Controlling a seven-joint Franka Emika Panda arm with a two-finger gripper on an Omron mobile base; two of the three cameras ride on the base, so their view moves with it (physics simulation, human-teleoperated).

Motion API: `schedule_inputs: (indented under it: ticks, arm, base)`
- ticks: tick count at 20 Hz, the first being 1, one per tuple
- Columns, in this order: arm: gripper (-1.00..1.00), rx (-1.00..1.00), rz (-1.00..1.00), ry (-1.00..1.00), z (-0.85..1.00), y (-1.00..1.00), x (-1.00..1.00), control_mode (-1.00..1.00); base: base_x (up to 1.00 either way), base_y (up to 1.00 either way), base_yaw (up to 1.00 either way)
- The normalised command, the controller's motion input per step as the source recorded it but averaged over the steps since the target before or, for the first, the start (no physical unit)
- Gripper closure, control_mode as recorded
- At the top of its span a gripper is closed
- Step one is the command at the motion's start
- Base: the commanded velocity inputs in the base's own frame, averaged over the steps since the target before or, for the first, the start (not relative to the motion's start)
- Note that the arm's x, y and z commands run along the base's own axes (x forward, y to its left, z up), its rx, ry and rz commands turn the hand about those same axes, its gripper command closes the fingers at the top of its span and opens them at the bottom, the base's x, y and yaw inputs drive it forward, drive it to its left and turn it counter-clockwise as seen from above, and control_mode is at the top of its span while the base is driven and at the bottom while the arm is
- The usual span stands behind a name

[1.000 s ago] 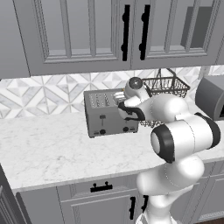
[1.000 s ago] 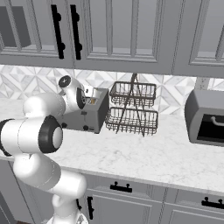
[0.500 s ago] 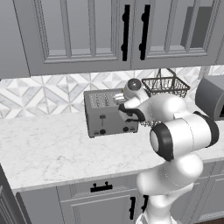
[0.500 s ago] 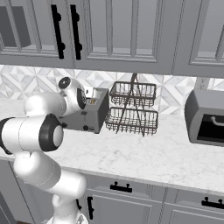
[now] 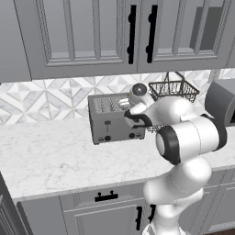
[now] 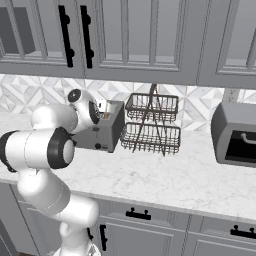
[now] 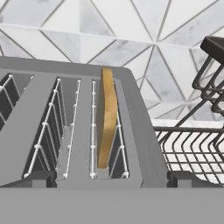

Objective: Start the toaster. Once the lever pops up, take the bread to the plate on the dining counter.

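Arm bent over the toaster (image 5: pixel 114 120), jaws spread above the bread (image 7: pixel 107 118).

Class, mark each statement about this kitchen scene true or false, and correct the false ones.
1. A slice of bread stands in a slot of the toaster. True.
2. The bread lies flat on the counter. False: it stands on edge inside the toaster.
3. A wire basket rack stands beside the toaster. True.
4. The end effector is shut on the bread. False: it is open, above the toaster.
5. The cabinet doors above the counter hang open. False: they are closed.
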Motion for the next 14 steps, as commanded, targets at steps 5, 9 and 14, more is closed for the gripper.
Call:
schedule_inputs:
  ticks: [5,9,14]
  arm:
    - [-1.0,0.0,0.0,0.0,-0.01,0.0,0.12,-1.0]
    - [-1.0,0.0,0.0,0.0,-0.04,0.0,0.13,-1.0]
    - [-1.0,0.0,0.0,0.0,-0.07,0.0,0.13,-1.0]
  base:
    - [0.0,0.0,0.0]
    - [0.0,0.0,0.0]
    - [0.0,0.0,0.0]
